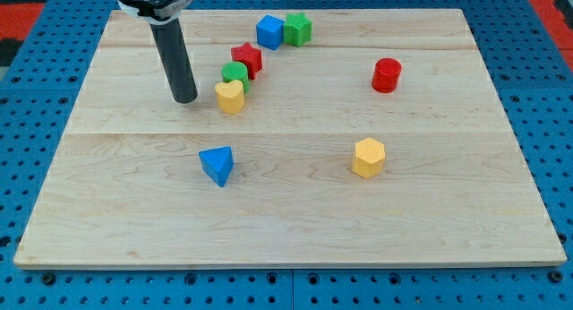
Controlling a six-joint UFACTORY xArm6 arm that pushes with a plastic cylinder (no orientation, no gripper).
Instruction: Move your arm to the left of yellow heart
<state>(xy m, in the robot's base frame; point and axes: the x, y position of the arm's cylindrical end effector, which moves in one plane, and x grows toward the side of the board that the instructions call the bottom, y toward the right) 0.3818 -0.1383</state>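
The yellow heart (230,97) lies on the wooden board at the upper middle-left, touching a green round block (235,74) just above it. My tip (184,99) stands on the board a short way to the view's left of the yellow heart, with a small gap between them. The dark rod rises from the tip toward the view's top.
A red star (247,57), a blue cube (269,31) and a green star (298,28) run up to the right of the heart. A red cylinder (387,74) sits at the right, a yellow hexagon (368,158) lower right, a blue triangle (217,165) below the heart.
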